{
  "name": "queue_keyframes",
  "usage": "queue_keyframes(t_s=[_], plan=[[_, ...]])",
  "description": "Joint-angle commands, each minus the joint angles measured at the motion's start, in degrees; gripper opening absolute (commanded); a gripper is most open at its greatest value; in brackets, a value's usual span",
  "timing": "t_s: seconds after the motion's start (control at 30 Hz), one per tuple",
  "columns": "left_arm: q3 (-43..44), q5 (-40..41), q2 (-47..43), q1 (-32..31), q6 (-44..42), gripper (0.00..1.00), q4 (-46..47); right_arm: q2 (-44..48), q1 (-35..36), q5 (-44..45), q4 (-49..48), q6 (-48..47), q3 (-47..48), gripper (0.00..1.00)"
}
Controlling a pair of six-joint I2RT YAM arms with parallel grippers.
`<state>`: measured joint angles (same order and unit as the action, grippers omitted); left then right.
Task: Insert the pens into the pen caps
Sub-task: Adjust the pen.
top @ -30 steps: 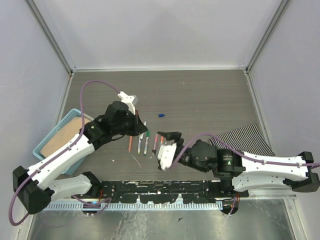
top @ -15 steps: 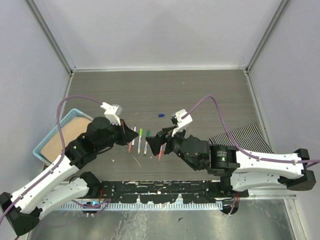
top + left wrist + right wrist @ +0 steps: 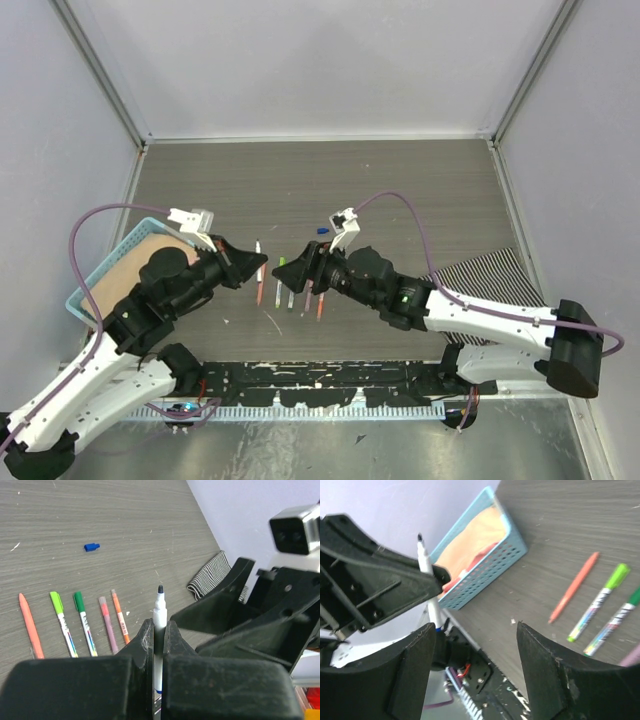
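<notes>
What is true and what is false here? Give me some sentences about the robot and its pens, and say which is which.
1. The left gripper is shut on a white pen. True.
2. The right gripper holds the blue cap. False: it is open and empty; the cap lies alone on the table.
3. Five pens lie side by side on the table. True.
4. The basket is red. False: it is light blue.

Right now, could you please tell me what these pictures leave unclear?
White dark-tipped pen: lower barrel hidden between the left gripper fingers, left wrist view.
Small blue plastic cap: too small to see its open end, top view.
Light blue mesh basket: contents blurred, right wrist view.
</notes>
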<state>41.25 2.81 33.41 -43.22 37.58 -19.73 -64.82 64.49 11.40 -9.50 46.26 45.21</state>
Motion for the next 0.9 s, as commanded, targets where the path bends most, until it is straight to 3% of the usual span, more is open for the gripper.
queue_keyframes(t_s=[0.0,0.43,0.73,0.87], plan=[[2.7,1.7,-1.6,0.3,0.5,0.0,1.2,-0.7,-0.2,-10.3,-16.8,2.6,-1.4,0.69],[3.6,0.6,0.5,0.3,1.7,0.0,3.8,-5.3,-0.3,-14.0,-21.4,1.4,-1.5,0.59],[3.6,0.2,1.7,0.2,2.2,0.0,4.5,-7.6,-0.3,-14.9,-22.1,0.3,0.3,0.38],[3.5,0.3,1.4,0.3,2.4,0.0,4.4,-7.8,-0.3,-14.8,-22.5,0.3,0.4,0.36]])
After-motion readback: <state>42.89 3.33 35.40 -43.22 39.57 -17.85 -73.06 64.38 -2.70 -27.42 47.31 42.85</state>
